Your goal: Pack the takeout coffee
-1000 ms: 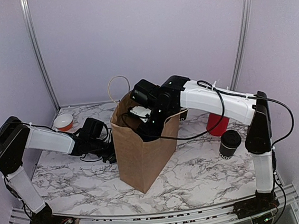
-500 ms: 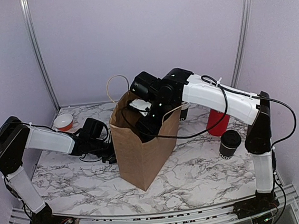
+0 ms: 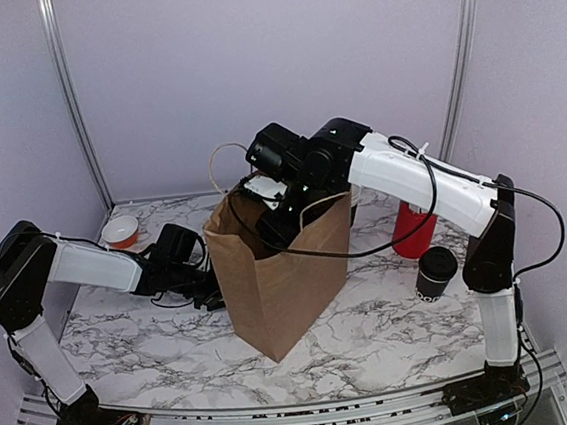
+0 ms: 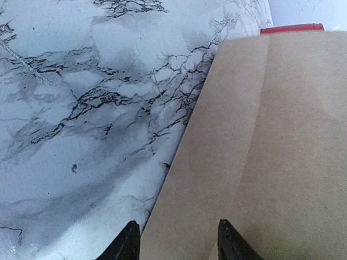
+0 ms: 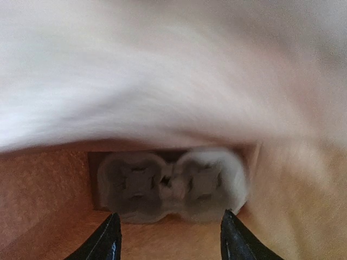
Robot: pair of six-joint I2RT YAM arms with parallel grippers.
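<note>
Showing one paper bag (image 3: pixel 285 283), one black cup (image 3: pixel 436 272), one red cup (image 3: pixel 409 231)

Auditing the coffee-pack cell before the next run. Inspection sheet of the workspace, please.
Surface: white marble-pattern table.
Job's things: takeout coffee upright, lidded, on the table right of the brown paper bag, not yet packed; pulp cup carrier at the bag's bottom, view blurred.
Clutter: red cup behind the coffee; small bowl far left.
Grippers: left gripper open, at the bag's side wall; right gripper open, empty, in the bag's mouth.
Cables: black cable hangs from the right arm across the bag's front.
Surroundings: plain walls, metal corner posts.
</note>
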